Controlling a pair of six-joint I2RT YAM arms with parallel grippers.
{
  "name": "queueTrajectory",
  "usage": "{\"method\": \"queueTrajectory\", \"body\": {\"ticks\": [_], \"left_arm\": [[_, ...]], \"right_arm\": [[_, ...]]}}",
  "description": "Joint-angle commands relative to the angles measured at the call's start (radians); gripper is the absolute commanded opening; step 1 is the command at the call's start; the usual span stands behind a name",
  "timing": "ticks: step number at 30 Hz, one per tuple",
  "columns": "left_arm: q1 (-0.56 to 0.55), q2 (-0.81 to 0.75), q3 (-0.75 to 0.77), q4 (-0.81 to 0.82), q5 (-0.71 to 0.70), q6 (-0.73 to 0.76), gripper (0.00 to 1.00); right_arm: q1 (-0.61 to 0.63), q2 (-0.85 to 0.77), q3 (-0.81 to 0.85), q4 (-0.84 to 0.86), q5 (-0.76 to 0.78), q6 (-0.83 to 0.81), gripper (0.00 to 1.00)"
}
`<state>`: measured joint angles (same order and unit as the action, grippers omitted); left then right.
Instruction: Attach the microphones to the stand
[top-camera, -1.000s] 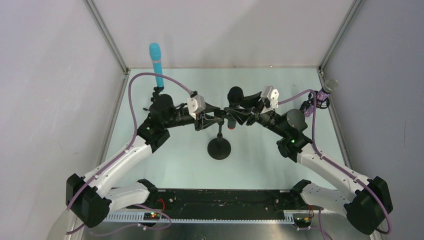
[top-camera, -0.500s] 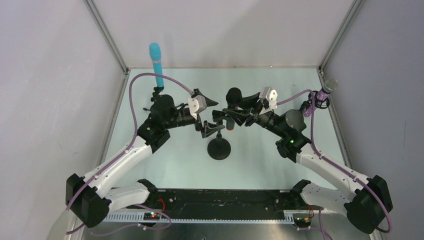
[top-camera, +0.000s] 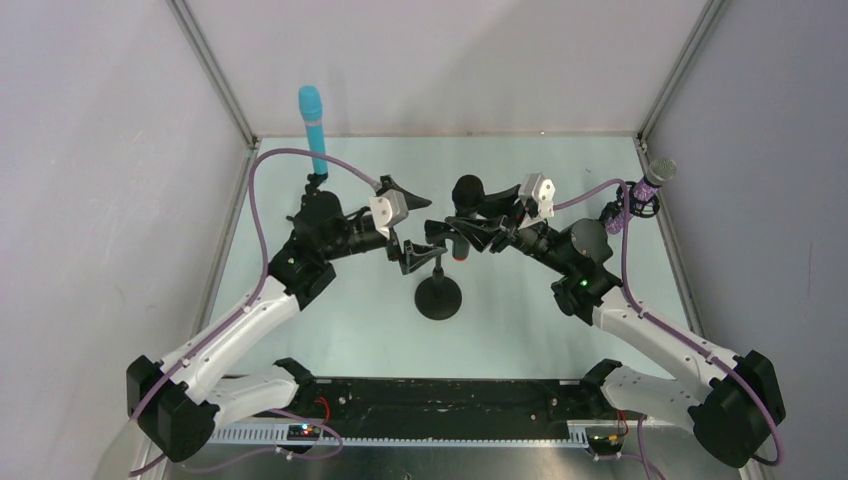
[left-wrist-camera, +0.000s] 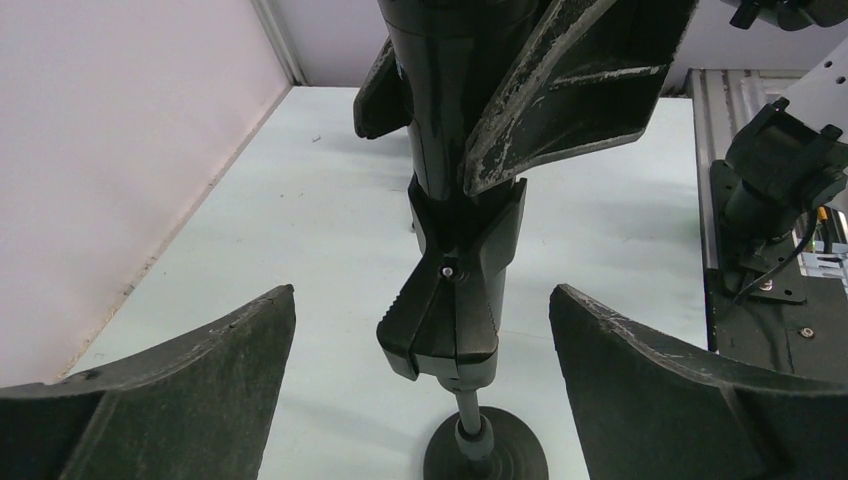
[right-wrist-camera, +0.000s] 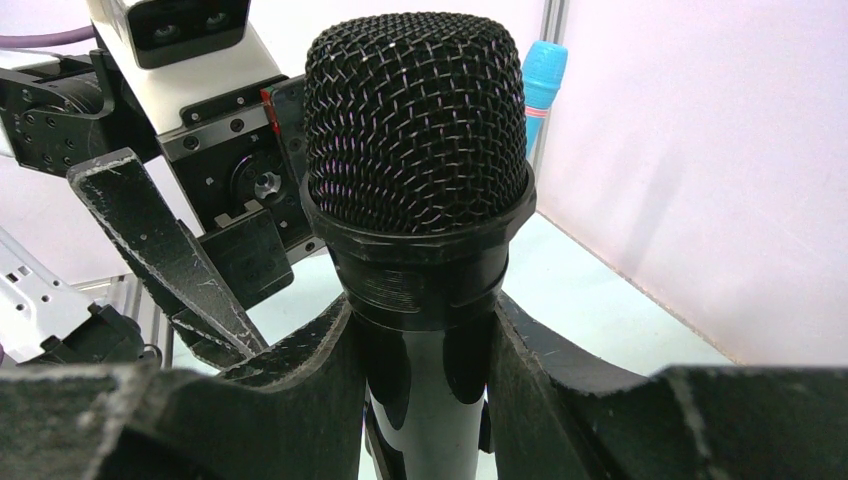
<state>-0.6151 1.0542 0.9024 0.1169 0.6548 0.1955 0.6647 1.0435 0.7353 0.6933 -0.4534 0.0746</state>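
Observation:
The black microphone (top-camera: 467, 190) with an orange end stands over the small black stand (top-camera: 438, 297) in the middle of the table. My right gripper (top-camera: 472, 232) is shut on its body (right-wrist-camera: 425, 380), just below the mesh head (right-wrist-camera: 418, 120). In the left wrist view the microphone's lower body (left-wrist-camera: 450, 120) runs down into the stand's clip (left-wrist-camera: 452, 310). My left gripper (left-wrist-camera: 422, 292) is open, its fingers (left-wrist-camera: 200, 370) wide on either side of the clip and apart from it. The cyan microphone (top-camera: 313, 128) stands upright at the back left. The purple microphone (top-camera: 652, 182) sits at the right wall.
The stand's round base (left-wrist-camera: 487, 455) rests on the pale green table (top-camera: 350, 320). Grey walls and metal frame posts (top-camera: 215, 75) close in the back and sides. Purple cables (top-camera: 262, 200) loop over both arms.
My left gripper has opened, letting go of the stand's clip, and drawn back a little to the left. The right gripper still holds the black microphone in place.

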Motion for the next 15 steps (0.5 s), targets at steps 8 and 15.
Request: {"method": "queueTrajectory", "body": {"ticks": [8, 15], "left_arm": [[-0.003, -0.046, 0.032, 0.021, -0.001, 0.024, 0.99], [-0.002, -0.054, 0.054, 0.021, 0.001, 0.021, 0.98]], "right_arm": [[0.005, -0.016, 0.027, 0.036, 0.0, -0.01, 0.57], [0.005, -0.026, 0.027, 0.026, -0.016, -0.016, 0.85]]}}
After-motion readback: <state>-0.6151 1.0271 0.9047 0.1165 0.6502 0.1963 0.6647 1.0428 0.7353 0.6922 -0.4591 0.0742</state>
